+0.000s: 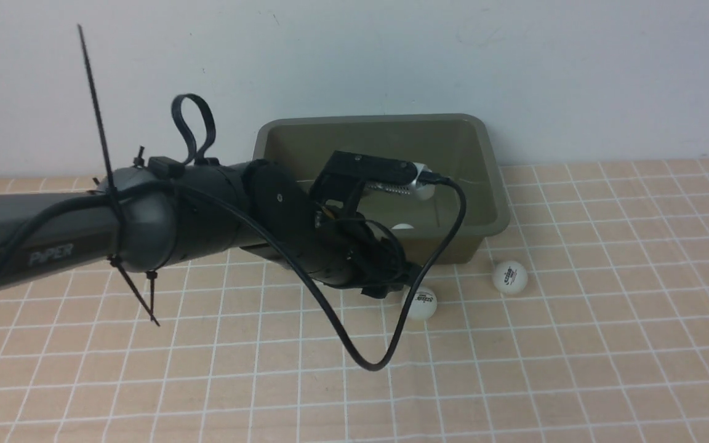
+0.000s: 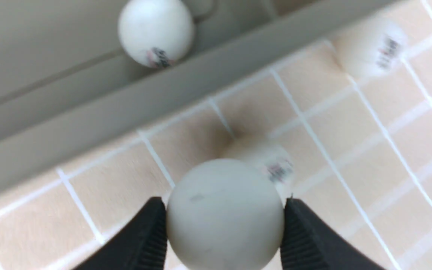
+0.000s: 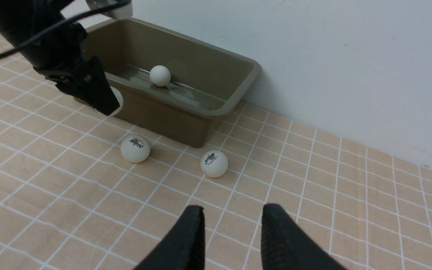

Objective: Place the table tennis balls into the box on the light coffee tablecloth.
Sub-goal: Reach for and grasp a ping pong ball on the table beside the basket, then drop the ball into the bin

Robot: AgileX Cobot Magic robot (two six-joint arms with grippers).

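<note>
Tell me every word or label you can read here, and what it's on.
"PiPER": on the left arm.
Logo on the left loose ball: too small to read.
Logo on the right loose ball: too small to read.
Mark on the boxed ball: blurred, unreadable.
The held ball: no print showing.

tan tablecloth [image 1: 576, 369], box [image 1: 493, 184], ball [image 1: 420, 303], second ball [image 1: 509, 276]

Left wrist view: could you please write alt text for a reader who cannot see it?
The left hand grips a white ball between black fingers over the checked tablecloth. A nearer ball and a farther ball lie on the cloth; a fourth ball sits inside the grey box.
</note>
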